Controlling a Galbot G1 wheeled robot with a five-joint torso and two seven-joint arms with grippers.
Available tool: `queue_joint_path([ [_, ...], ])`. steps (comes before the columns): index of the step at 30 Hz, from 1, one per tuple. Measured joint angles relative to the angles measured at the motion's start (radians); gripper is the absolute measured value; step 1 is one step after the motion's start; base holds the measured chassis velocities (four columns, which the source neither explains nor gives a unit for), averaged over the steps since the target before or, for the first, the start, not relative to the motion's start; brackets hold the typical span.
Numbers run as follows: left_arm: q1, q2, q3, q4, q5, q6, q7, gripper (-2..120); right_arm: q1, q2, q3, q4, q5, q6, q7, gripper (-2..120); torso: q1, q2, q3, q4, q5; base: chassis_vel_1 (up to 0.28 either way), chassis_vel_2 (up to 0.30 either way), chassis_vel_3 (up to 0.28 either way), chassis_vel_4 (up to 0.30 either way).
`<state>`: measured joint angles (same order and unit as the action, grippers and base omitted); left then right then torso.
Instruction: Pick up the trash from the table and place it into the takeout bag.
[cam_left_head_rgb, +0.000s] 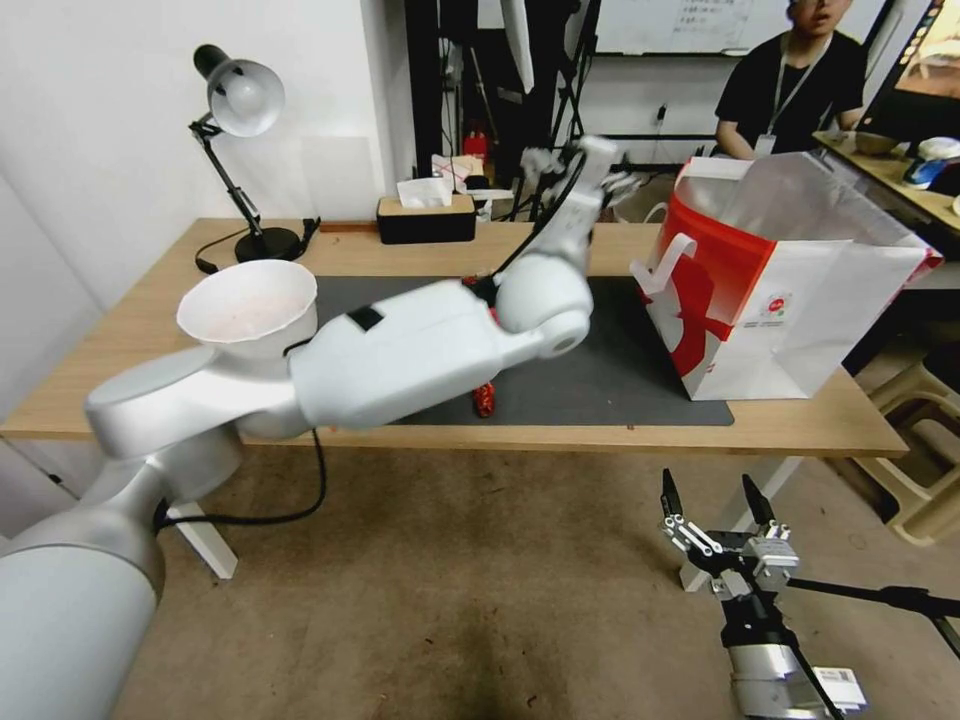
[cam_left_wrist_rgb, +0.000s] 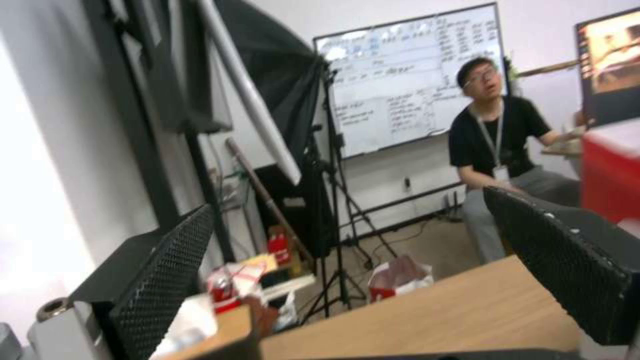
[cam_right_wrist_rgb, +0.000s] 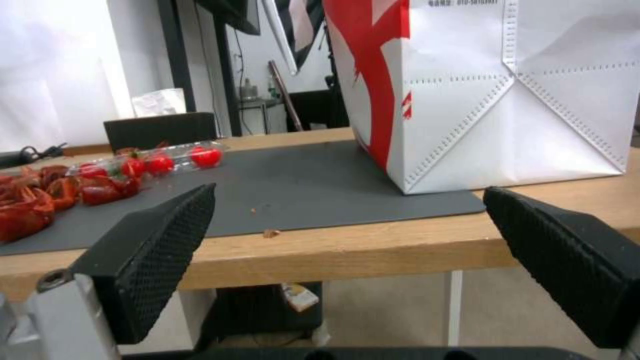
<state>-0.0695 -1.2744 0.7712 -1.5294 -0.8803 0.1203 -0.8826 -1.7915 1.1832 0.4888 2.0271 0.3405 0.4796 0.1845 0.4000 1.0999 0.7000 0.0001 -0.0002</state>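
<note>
Left arm lay across the dark grey mat, hiding most of the mat's left and middle part. Red crayfish shells showed as a sliver under the forearm. Left gripper was motion-blurred above the table's far edge; finger state unreadable in head view. Takeout bag: interior not visible, top cut by the frame in right wrist view. Clear tray of red fruit in right wrist view: contents too small to identify.

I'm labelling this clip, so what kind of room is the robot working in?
Probably a lab or studio made up like a dining spot: a written-on whiteboard, light stands with a softbox, and a wooden table holding a takeout bag.
</note>
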Motion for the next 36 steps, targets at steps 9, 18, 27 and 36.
queue_joint_path([
  [9,0.164,0.132,-0.081,-0.142,0.055,-0.011,0.009,100,-0.001,-0.012,0.0,-0.002,0.006,0.0,-0.002,100,0.0,0.0,0.0,-0.0003,0.0,0.0,0.0,0.0,0.0],
  [18,0.396,0.281,-0.204,-0.259,0.148,-0.064,0.055,100,0.001,-0.019,-0.009,0.005,0.005,0.0,-0.003,100,0.0,0.0,0.0,-0.0001,0.0001,0.0,0.0,0.0,0.0],
  [27,0.564,0.352,-0.291,-0.309,0.206,-0.111,0.102,100,0.008,-0.022,-0.016,0.008,0.001,-0.005,-0.003,100,0.0,0.0,0.0,0.0004,-0.0001,0.0,0.0,0.0,0.0],
  [36,0.801,0.389,-0.493,-0.379,0.267,-0.159,0.188,100,0.014,-0.027,-0.022,0.007,0.001,-0.009,-0.004,100,0.0,0.0,0.0,-0.0001,0.0002,0.0,0.0,0.0,0.0],
])
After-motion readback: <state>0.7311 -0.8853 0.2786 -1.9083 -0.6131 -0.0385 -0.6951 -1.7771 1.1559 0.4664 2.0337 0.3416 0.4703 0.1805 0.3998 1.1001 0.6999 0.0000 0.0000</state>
